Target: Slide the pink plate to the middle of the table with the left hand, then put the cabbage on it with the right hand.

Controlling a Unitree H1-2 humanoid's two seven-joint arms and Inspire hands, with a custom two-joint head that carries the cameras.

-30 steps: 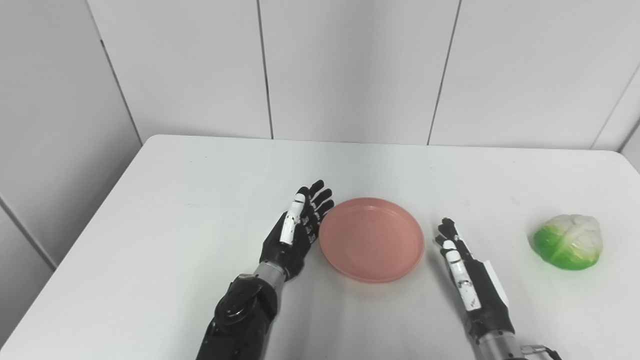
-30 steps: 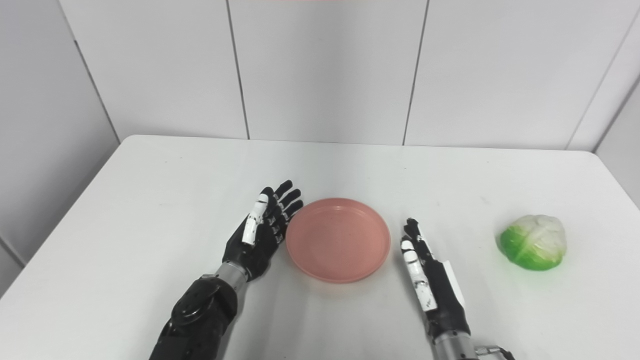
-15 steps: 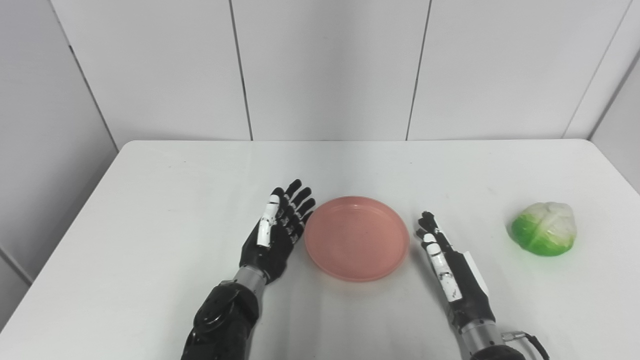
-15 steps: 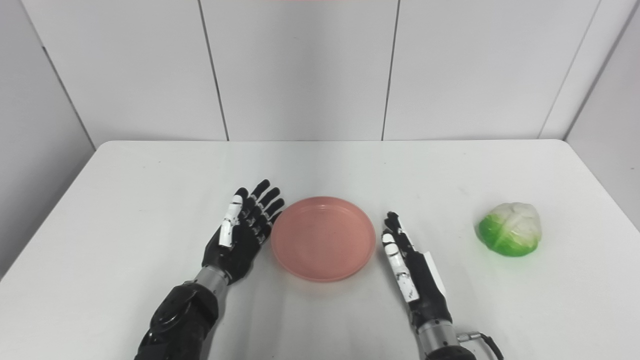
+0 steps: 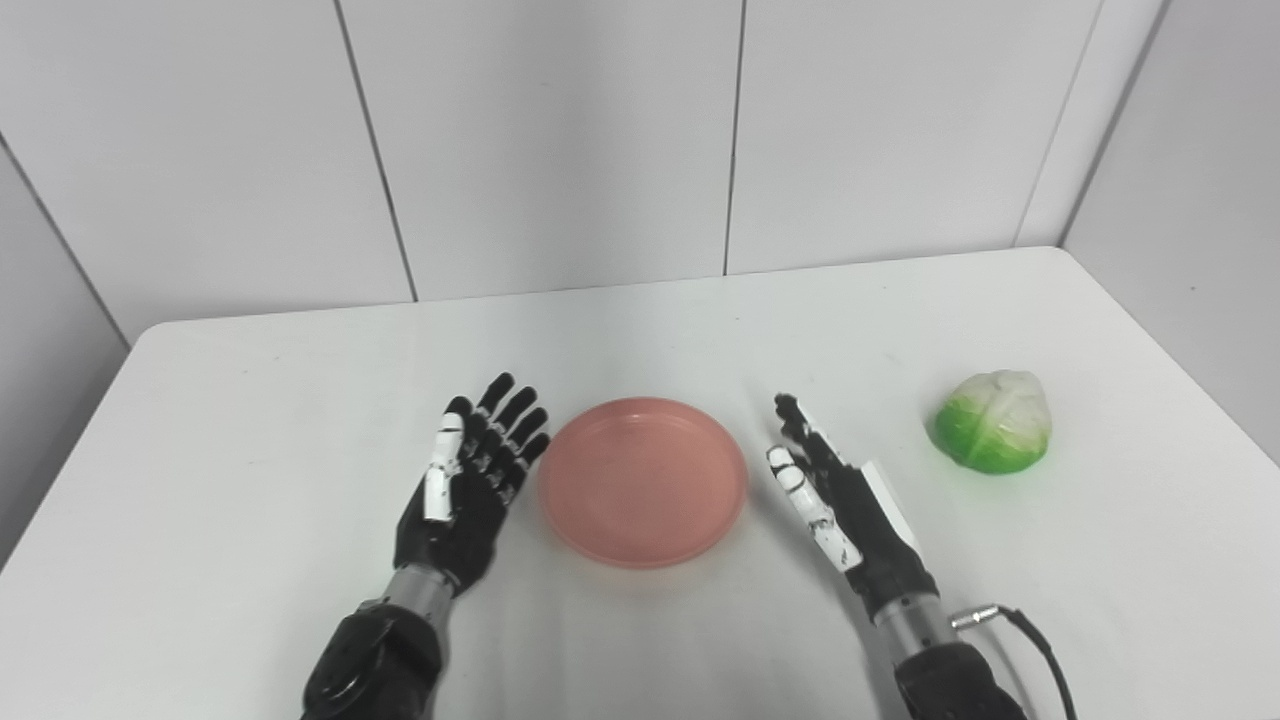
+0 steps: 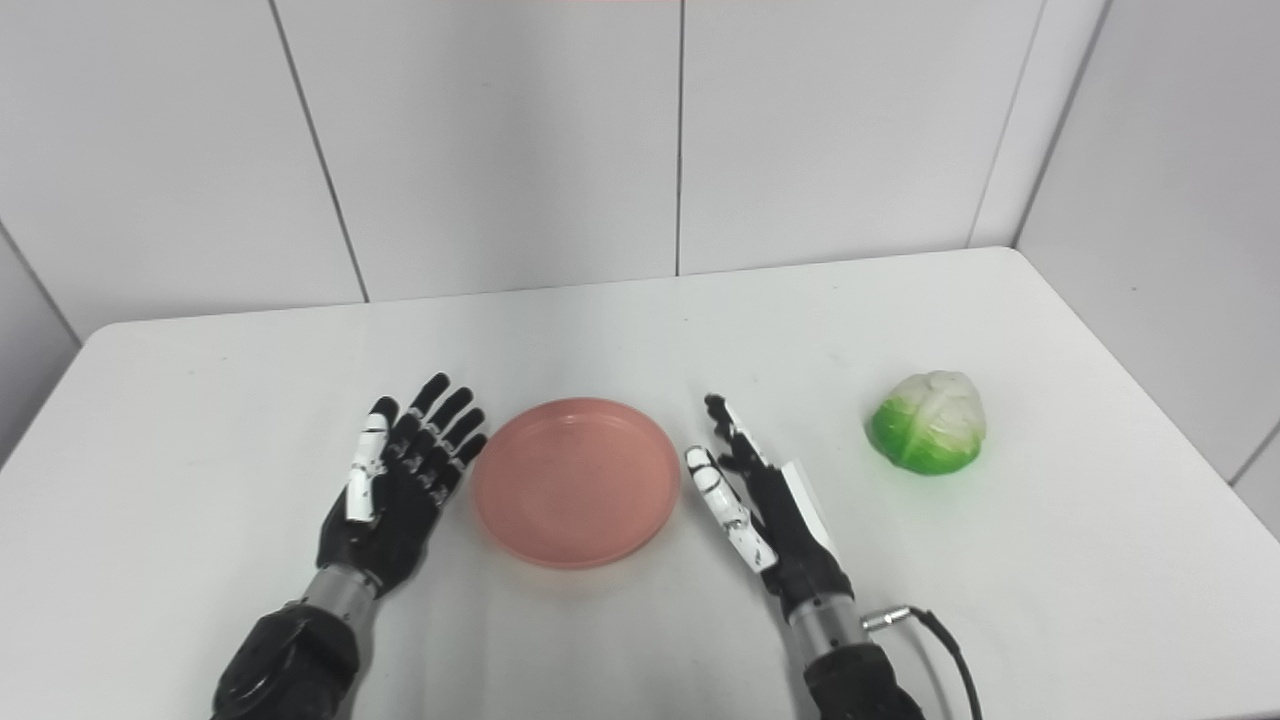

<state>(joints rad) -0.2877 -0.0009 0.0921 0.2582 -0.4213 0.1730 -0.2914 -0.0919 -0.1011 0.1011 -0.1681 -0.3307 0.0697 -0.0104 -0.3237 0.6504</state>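
Note:
A pink plate [image 5: 642,480] lies flat near the middle of the white table [image 5: 300,400], empty. My left hand [image 5: 470,480] is open just left of the plate, palm toward it, fingertips close to its rim. My right hand [image 5: 835,495] is open just right of the plate, fingers pointing away from me, holding nothing. A green and white cabbage [image 5: 990,434] sits on the table to the right, a hand's length beyond my right hand. In the right eye view the plate [image 6: 575,478], left hand [image 6: 400,485], right hand [image 6: 760,505] and cabbage [image 6: 928,421] stand the same way.
White panelled walls stand behind the table and along its right side [image 5: 1180,200]. A cable [image 5: 1030,630] trails from my right wrist. The table's right edge runs close behind the cabbage.
The camera has turned to the right, so the whole scene shifts left in the picture. My right hand has risen slightly beside the plate. The plate and cabbage stay in place.

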